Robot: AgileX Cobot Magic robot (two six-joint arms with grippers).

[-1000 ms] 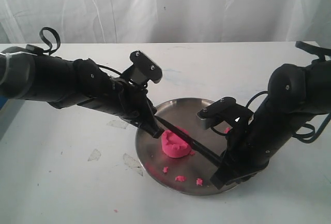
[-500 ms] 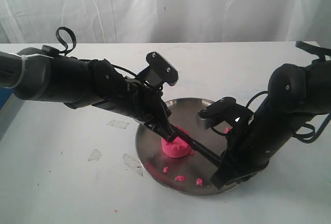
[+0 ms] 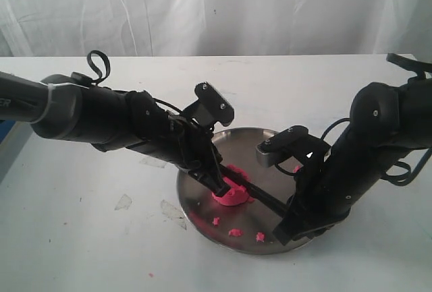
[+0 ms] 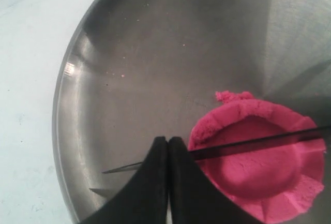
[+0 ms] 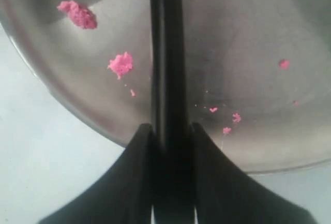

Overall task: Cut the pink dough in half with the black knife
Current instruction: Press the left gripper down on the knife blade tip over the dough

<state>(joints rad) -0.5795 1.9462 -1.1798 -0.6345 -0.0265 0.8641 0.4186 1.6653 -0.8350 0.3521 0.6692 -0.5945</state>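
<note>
The pink dough (image 3: 233,194) is a round puck on the metal plate (image 3: 270,145). The black knife (image 3: 264,198) lies across its top, and in the left wrist view the thin blade (image 4: 269,141) is sunk in a groove over the dough (image 4: 258,177). My left gripper (image 3: 221,186) is shut, and its fingertips (image 4: 158,154) rest on the blade near the tip, at the dough's edge. My right gripper (image 3: 284,230) is at the plate's near right rim, shut on the knife handle (image 5: 165,53), which runs out between its fingers (image 5: 142,141).
Small pink crumbs (image 3: 235,232) lie on the plate's front part and show in the right wrist view (image 5: 120,63). Clear tape scraps (image 3: 123,202) are stuck on the white table left of the plate. A white curtain hangs behind.
My left arm has swung right and down, bringing its shut fingertips onto the blade by the dough. The blade has sunk lower into the dough. The right arm has barely moved.
</note>
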